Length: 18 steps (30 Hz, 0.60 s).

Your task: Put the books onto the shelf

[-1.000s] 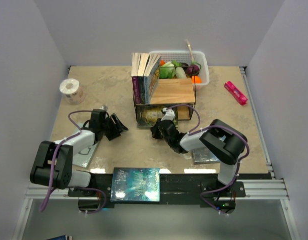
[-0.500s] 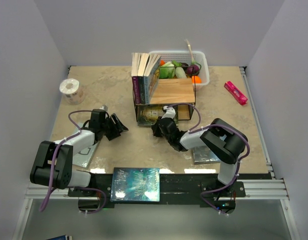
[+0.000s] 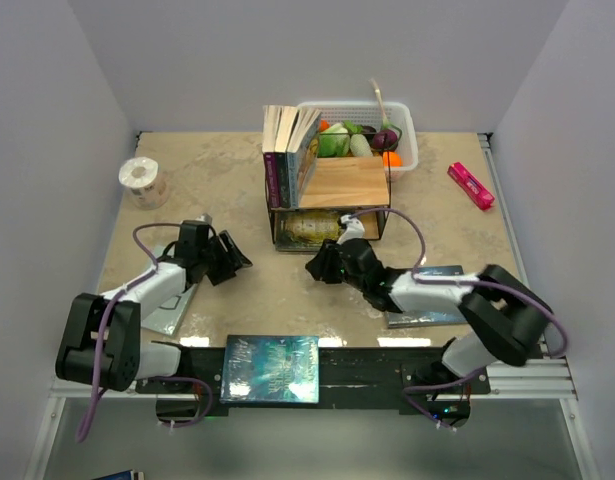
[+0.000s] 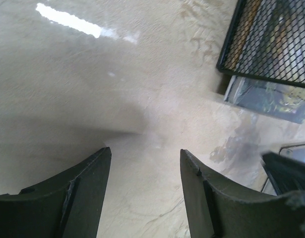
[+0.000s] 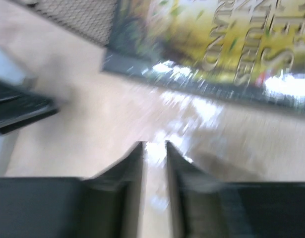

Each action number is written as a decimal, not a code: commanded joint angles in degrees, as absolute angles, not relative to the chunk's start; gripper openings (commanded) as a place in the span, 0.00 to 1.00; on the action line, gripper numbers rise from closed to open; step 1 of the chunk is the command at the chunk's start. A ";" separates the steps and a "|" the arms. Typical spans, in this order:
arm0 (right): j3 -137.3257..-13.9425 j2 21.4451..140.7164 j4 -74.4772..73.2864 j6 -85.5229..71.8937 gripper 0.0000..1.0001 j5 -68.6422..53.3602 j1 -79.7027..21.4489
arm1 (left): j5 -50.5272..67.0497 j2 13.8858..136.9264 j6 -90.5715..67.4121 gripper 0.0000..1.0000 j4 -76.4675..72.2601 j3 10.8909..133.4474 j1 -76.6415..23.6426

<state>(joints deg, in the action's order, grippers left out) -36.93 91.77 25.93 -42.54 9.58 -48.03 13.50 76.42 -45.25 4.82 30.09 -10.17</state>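
Note:
The shelf stands mid-table, its black mesh also in the left wrist view. Several books stand upright on its top board at the left. A green-gold book lies flat in the lower level, its edge sticking out in front. My right gripper hovers just in front of it, jaws parted by a narrow gap, empty. My left gripper is open over bare table, left of the shelf. A teal book lies at the near edge. Another, dark blue-grey, lies under my right arm.
A white basket of vegetables stands behind the shelf. A pink oblong object lies at the right; a tape roll sits far left. A grey flat book lies under my left arm. Walls close three sides.
My right gripper has stopped pushing the green-gold book, parted its jaws and drawn back from the shelf, the arm stretching out rightward. The book lies further in. The left arm barely moved.

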 commanded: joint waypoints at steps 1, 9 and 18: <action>-27.62 77.46 16.35 -51.03 0.48 -2.09 -48.52 | 9.67 71.29 -43.42 0.62 12.30 30.41 -9.67; -15.12 57.04 14.07 -58.10 0.99 -13.97 -48.96 | 11.60 59.78 -47.19 0.61 16.61 26.73 -9.93; -8.70 68.11 29.00 -60.03 0.99 -23.64 -52.37 | 12.39 54.76 -51.50 0.58 19.60 20.58 -13.80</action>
<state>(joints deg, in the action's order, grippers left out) -10.76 65.34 23.29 -58.15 -18.98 -49.95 11.68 56.10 -48.73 17.76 22.92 -12.25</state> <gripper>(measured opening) 0.985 0.587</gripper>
